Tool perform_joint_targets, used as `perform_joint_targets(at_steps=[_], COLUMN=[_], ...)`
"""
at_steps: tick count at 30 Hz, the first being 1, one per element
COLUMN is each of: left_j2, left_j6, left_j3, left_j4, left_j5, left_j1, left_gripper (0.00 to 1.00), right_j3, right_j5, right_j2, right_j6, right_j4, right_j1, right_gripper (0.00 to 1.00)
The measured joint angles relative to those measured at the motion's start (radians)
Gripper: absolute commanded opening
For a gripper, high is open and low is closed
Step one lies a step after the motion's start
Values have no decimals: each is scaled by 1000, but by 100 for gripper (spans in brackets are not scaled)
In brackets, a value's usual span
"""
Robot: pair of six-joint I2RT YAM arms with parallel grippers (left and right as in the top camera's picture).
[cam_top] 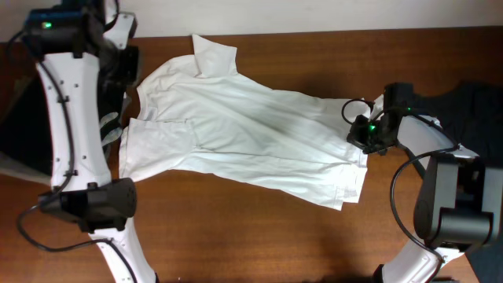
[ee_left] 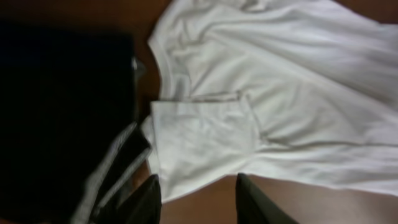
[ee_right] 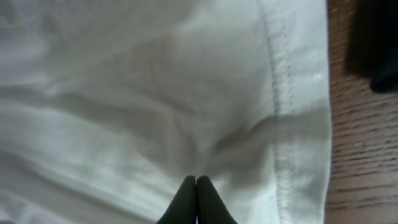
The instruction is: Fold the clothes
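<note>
A white shirt (cam_top: 236, 126) lies spread across the brown table, collar at the left and hem to the right. My left gripper (cam_top: 126, 79) hangs open and empty above the shirt's left sleeve. In the left wrist view the open fingers (ee_left: 199, 202) frame the lower edge of the folded sleeve (ee_left: 205, 137). My right gripper (cam_top: 360, 137) sits low at the shirt's right hem. In the right wrist view its fingers (ee_right: 196, 199) are pressed together on the white cloth (ee_right: 155, 93), which puckers at the tips, beside the stitched hem (ee_right: 283, 93).
A dark garment (cam_top: 471, 102) lies at the right edge of the table and shows in the right wrist view (ee_right: 373, 43). Another dark cloth (cam_top: 20, 126) and a striped item (cam_top: 108, 126) lie left of the shirt. Bare wood (cam_top: 259, 228) runs along the front.
</note>
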Motion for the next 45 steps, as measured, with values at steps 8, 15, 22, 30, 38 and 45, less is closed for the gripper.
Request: perform_joint_targets(at_steps=[8, 15, 22, 30, 38, 45], left_j2=[15, -22, -71, -67, -298, -422], left_j6=[-13, -36, -118, -151, -136, -87], left_j3=[-676, -1120, -1221, -1315, -1315, -1193], left_j4=[243, 665, 649, 428, 467, 533], left_j5=[117, 77, 82, 154, 94, 65], left_j1=[26, 28, 34, 32, 31, 31], left_gripper=[38, 1, 1, 1, 35, 47], right_j3=[0, 0, 4, 59, 227, 292], right_j5=[18, 21, 34, 19, -48, -70], right_j2=[1, 4, 61, 151, 176, -226], right_j6=[-3, -3, 58, 137, -21, -100], right_j4=[5, 46, 135, 327, -5, -359], right_j1=[4, 56, 57, 57, -17, -32], right_gripper=[10, 4, 4, 4, 31, 33])
